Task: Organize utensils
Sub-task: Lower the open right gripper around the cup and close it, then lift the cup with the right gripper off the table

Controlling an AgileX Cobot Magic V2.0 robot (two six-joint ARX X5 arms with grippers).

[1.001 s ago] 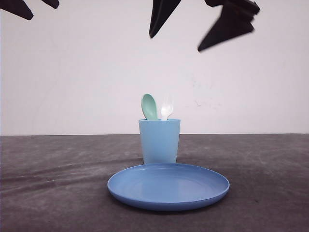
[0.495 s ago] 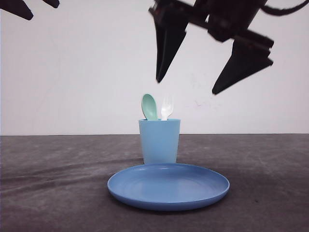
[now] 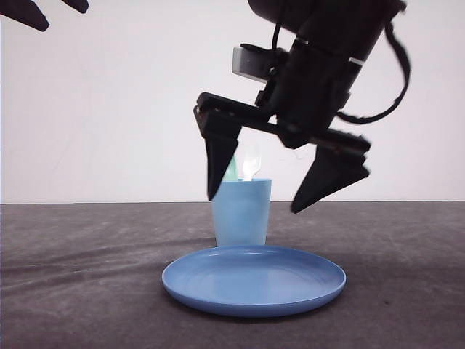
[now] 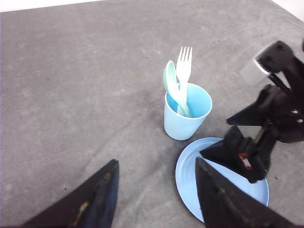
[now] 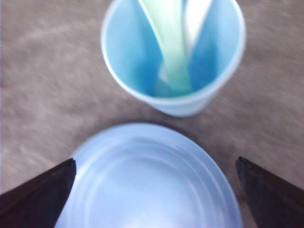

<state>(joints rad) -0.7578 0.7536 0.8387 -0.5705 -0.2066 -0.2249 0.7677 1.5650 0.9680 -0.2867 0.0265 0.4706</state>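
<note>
A light blue cup (image 3: 241, 213) stands upright on a dark grey worktop (image 3: 80, 276), open mouth up. A round blue plate (image 3: 253, 280) lies flat just in front of the cup, its far rim close to the cup's base; whether they touch cannot be told. A plain white wall (image 3: 116, 109) rises behind the worktop.

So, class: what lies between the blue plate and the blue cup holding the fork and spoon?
Nothing but a narrow strip of bare grey table, seen in the left wrist view between plate and cup.
</note>
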